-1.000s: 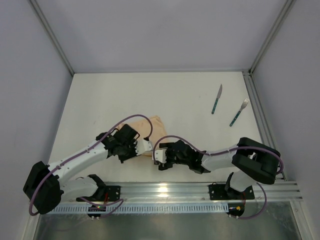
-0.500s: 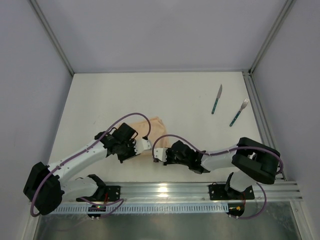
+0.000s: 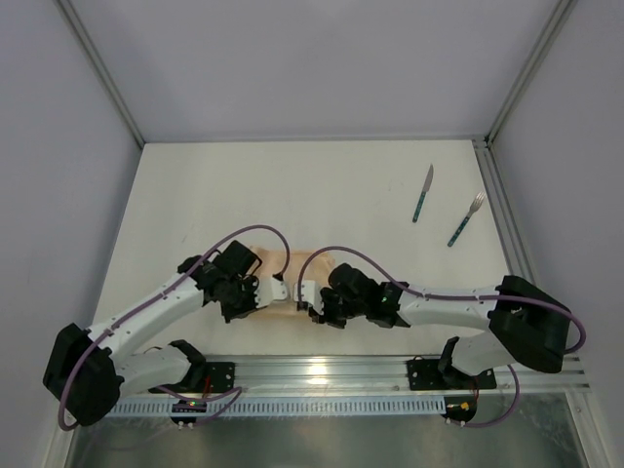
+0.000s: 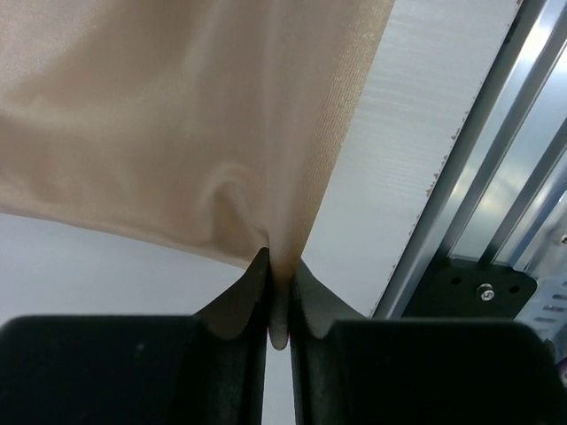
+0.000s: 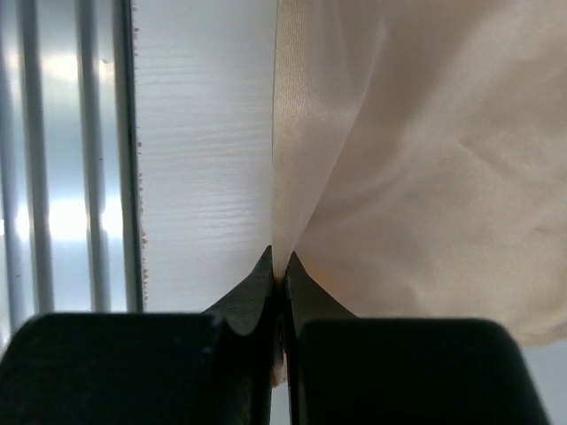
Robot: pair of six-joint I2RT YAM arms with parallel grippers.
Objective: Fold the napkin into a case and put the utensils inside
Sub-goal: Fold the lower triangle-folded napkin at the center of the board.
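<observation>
**Napkin pinched at two points close to the front rail**

Peach-orange napkin (image 3: 292,263) at the near middle of the table (image 3: 292,185), bunched between the two arms and mostly hidden under them from above. Gripped along its near side by the left gripper (image 3: 279,290) and the right gripper (image 3: 308,292), tips well apart. Close to the aluminium rail (image 3: 390,369), with only a narrow strip of bare table between cloth and metal. Wide open table behind and to both sides. Knife (image 3: 422,193) and fork (image 3: 466,219) at far right, well apart from the cloth, lying near each other without touching and close to the right-hand frame.

From the left wrist: left gripper (image 4: 279,283) pressed together on a fold of napkin (image 4: 177,115), cloth puckered just above the tips, rail (image 4: 496,177) running diagonally at right.

From the right wrist: right gripper (image 5: 279,274) pinching a cloth edge, napkin (image 5: 425,177) draping away to the right, rail (image 5: 62,177) upright at left.

Pinches clear only at the wrists, too small to read from overhead. Knife and fork seen overhead only.
</observation>
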